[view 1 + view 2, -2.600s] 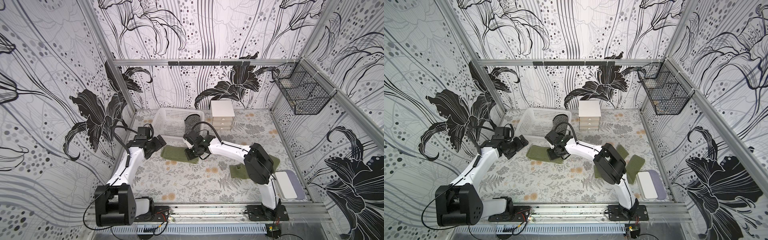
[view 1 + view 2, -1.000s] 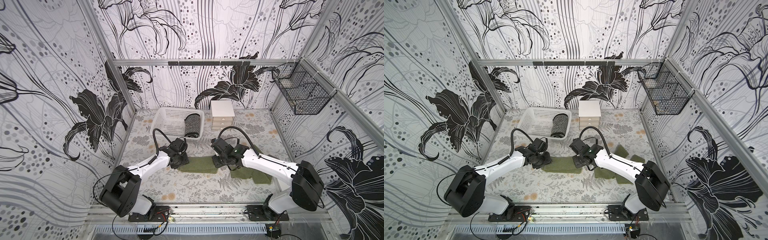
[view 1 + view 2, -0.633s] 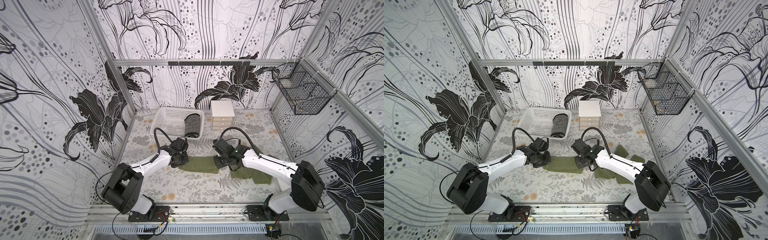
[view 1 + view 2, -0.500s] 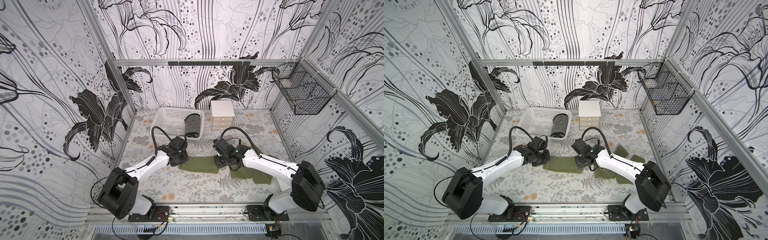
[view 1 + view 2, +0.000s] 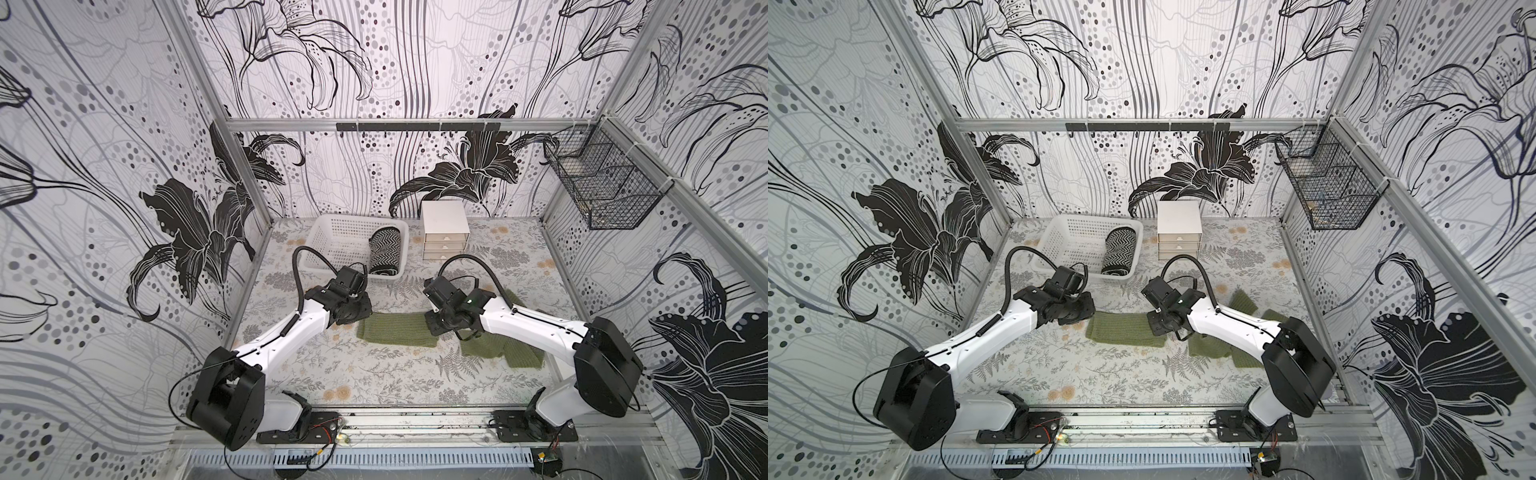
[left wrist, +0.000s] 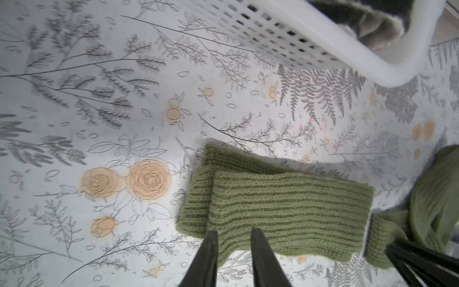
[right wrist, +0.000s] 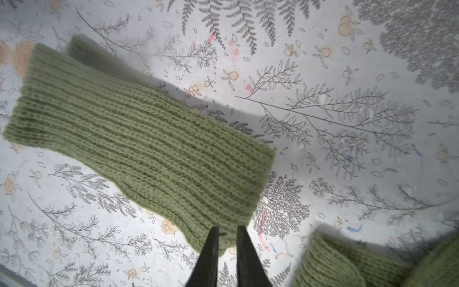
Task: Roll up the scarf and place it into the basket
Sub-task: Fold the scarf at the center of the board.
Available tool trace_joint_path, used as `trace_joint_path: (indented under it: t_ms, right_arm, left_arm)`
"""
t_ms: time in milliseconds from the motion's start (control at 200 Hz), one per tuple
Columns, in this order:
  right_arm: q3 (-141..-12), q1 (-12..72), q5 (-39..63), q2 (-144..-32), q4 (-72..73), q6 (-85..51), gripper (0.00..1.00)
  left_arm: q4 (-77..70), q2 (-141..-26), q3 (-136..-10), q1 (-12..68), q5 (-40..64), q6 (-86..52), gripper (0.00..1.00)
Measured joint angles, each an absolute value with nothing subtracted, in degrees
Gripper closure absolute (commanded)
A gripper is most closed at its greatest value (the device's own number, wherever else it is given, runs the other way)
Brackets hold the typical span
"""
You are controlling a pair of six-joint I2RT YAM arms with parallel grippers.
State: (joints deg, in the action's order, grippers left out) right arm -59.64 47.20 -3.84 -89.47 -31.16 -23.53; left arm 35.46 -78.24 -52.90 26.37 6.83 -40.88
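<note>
Left wrist view shows the green scarf (image 6: pixel 285 206) lying on the counter (image 6: pixel 99 87) as a flat, folded band of ribbed knit. Its top layer is set a little back from the end of the layer beneath. The left gripper (image 6: pixel 233 231) reaches over the near edge at that end. Its jaws stand apart above the knit, released and gripping nothing.

In the right wrist view the same band (image 7: pixel 149 144) runs slantwise. The right gripper (image 7: pixel 227 229) has its jaws slightly open above the edge of the knit, with nothing caught between the two tips. A shadow falls on the counter along the band's far edge.

In both top views the folded band (image 5: pixel 397 330) (image 5: pixel 1127 330) sits in the middle of the counter, between the two arms. The left gripper (image 5: pixel 359 316) is at one end and the right gripper (image 5: pixel 436 328) at the other. From under the right arm a separate green knit piece lies in rumpled folds toward the right wall.

The basket (image 5: pixel 316 245) stands behind the scarf, nearer the back wall and apart from it. A black and white roll (image 5: pixel 384 251) lies inside against its right side. Just beside the basket on that side stands a small white drawer unit (image 5: pixel 444 226). A black wire basket (image 5: pixel 602 187) hangs on the right wall, well apart from everything on the counter.
</note>
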Motion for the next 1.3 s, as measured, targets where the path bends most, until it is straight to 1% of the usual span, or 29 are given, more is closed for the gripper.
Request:
trace_joint_path:
  t_ms: [40,145,280,471,541,666,726,781,926,1011,1031,1051,1131,1296]
  right_arm:
    - [-59.53,47.20,-2.90,-90.56,-30.57,-23.70,0.85]
    - [-58.67,47.20,-0.75,-94.17,-28.82,-24.67,0.86]
    - [-56.03,46.59,0.97,-97.47,-26.13,-25.61,0.85]
    - [-54.92,45.04,0.43,-91.81,-25.34,-26.33,0.78]
    - [-54.92,44.42,-0.25,-88.68,-25.69,-26.35,0.72]
    - [-54.72,43.00,-0.67,-86.17,-26.09,-26.57,0.66]
    - [-54.11,42.17,-0.56,-86.24,-26.04,-26.63,0.63]
    - [-53.23,41.39,-0.21,-86.54,-26.15,-26.55,0.62]
    - [-51.79,40.73,1.83,-88.86,-25.06,-26.57,0.62]
    - [-51.05,40.73,3.29,-90.41,-23.86,-26.63,0.65]
    - [-50.87,40.73,3.55,-90.80,-23.53,-26.74,0.67]
    - [-50.70,40.73,3.90,-91.15,-23.00,-26.83,0.72]
    - [-50.11,40.73,5.02,-92.40,-21.43,-27.18,1.00]
    - [-49.17,40.21,5.34,-92.68,-20.14,-28.38,1.00]
  left_arm:
    - [34.81,-78.91,-53.69,26.55,8.08,-40.73,0.49]
    - [32.10,-80.60,-55.48,27.09,10.83,-40.47,0.49]
    - [29.80,-83.24,-56.97,28.10,12.95,-40.51,0.49]
    - [28.86,-85.84,-57.58,30.06,14.50,-40.42,0.47]
    - [28.69,-87.15,-58.22,30.87,14.74,-40.36,0.47]
    - [27.75,-89.93,-59.24,32.80,15.46,-40.07,0.63]
    - [27.38,-91.66,-59.99,34.04,15.77,-39.88,0.73]
    - [26.94,-93.34,-60.64,35.44,15.84,-39.53,0.79]
    - [26.24,-97.21,-62.41,38.98,15.92,-39.46,0.84]
    - [25.89,-98.43,-62.70,40.36,15.90,-39.46,0.84]
    - [25.82,-98.65,-62.72,40.62,15.88,-39.46,0.84]
    - [25.78,-98.83,-62.72,40.75,15.90,-39.46,0.84]
    - [25.74,-99.53,-62.74,41.06,15.66,-39.44,0.84]
    - [25.71,-100.88,-63.02,41.54,15.29,-39.27,0.84]
